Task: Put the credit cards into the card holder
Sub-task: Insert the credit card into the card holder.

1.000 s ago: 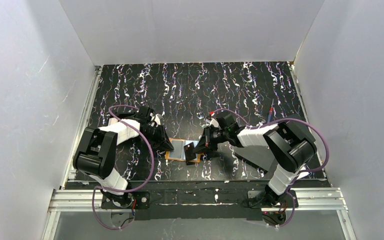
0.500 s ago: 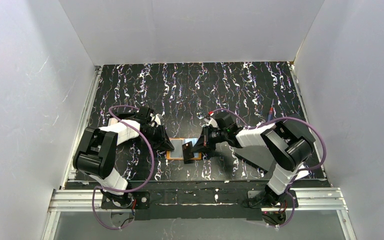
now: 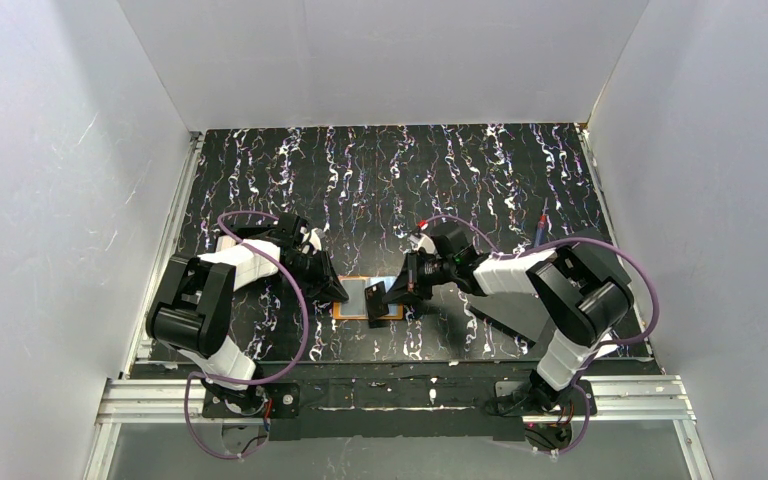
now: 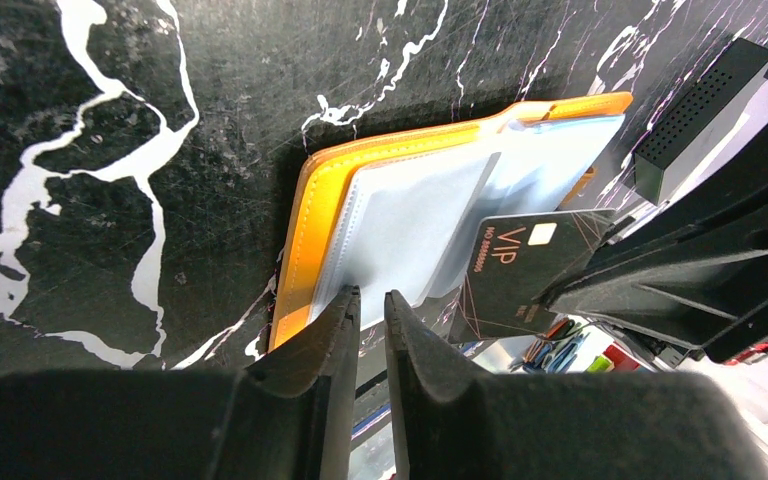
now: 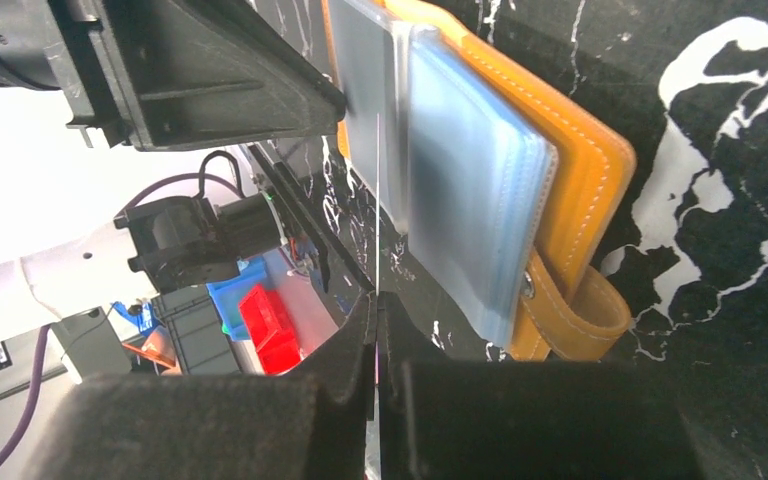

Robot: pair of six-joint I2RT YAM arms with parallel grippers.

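The black card (image 4: pixel 520 270) carries "VIP" in gold letters beside a small pale chip. A line of tiny print along its edge starts with "NO", and the rest is too small to read. The right fingers (image 5: pixel 460 410) are pressed together on this card, which shows edge-on between them as a thin line. The card is tilted, with one corner overlapping the edge of the clear sleeves (image 5: pixel 470 180). Whether it has entered a pocket cannot be told.

The left fingers (image 4: pixel 325 380) stand nearly together with a thin slot between them, at the near-left edge of the card holder (image 4: pixel 315 230). Whether they pinch a sleeve cannot be told.

The left arm (image 3: pixel 250 260) and the right arm (image 3: pixel 520 275) are both folded at the elbow and reach inward, with their wrists low and facing each other across the holder.

The holder lies open and flat on the black, white-veined surface (image 4: pixel 110 250), between the two arms and towards the near edge. It is orange with pale stitching. Its grey-blue sleeves are fanned on top, and its snap tab (image 5: pixel 580 310) curls out at one end.
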